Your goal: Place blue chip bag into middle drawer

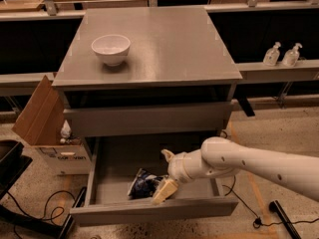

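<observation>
The blue chip bag (pixel 143 183) lay flat on the floor of the open middle drawer (pixel 149 211), below the middle of the counter's (pixel 164 44) front edge. The gripper (pixel 160 177) sat just beside it, fingers spread wide and holding nothing; judged deposited and let go.

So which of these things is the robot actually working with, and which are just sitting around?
In the job: blue chip bag, lying in the open middle drawer; gripper, open, beside the bag inside that drawer.

Lying about: white bowl on the cabinet top; cardboard box at the left; two pump bottles on the ledge.
</observation>
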Motion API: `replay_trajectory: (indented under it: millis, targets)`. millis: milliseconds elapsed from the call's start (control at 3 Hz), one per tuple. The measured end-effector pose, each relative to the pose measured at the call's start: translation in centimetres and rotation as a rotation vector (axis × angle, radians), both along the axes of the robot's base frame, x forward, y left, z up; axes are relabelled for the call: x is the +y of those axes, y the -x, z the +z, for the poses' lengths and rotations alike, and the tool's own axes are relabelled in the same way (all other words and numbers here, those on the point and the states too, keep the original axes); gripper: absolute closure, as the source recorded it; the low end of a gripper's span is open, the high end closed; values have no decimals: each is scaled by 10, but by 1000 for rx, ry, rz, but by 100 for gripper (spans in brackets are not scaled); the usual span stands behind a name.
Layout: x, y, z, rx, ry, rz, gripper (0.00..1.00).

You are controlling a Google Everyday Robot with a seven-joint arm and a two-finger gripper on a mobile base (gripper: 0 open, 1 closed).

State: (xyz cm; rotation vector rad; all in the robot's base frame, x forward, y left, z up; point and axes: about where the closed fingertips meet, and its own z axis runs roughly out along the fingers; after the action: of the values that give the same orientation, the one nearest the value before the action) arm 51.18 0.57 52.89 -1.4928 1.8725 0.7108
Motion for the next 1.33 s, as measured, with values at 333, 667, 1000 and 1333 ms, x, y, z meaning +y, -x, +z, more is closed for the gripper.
replay_trajectory:
  millis: [333,667,1000,1333]
  targets:
    - [-34,58,22,3,137,46,0]
    - [-65,89,64,-8,279,96,0]
    - [-90,83,143,-114,400,96,0]
    - [-114,55,237,-275,487,1,0]
